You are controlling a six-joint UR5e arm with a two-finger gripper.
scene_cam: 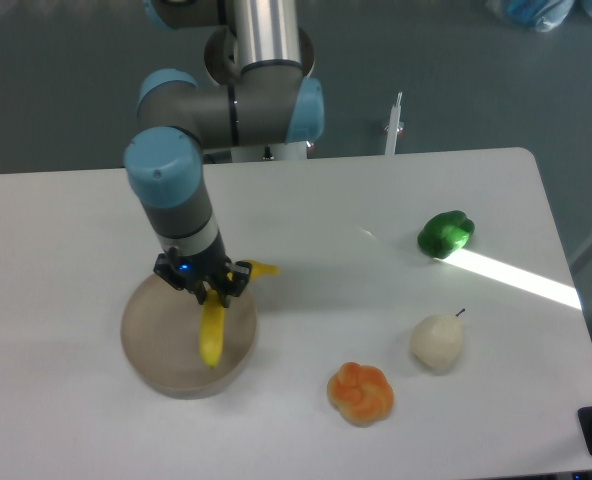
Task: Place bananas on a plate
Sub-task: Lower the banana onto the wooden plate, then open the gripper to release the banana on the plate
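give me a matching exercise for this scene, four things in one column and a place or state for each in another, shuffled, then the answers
Things:
1. banana
2. plate
3. green pepper
4. pear

Places or states:
a. on the table, just right of the bread roll
b. held by the gripper, over the plate
c. by the bright strip of light, nearest the table's right edge
d. lying on the left part of the table

Pairs: 1-b, 2-d, 3-c, 4-a
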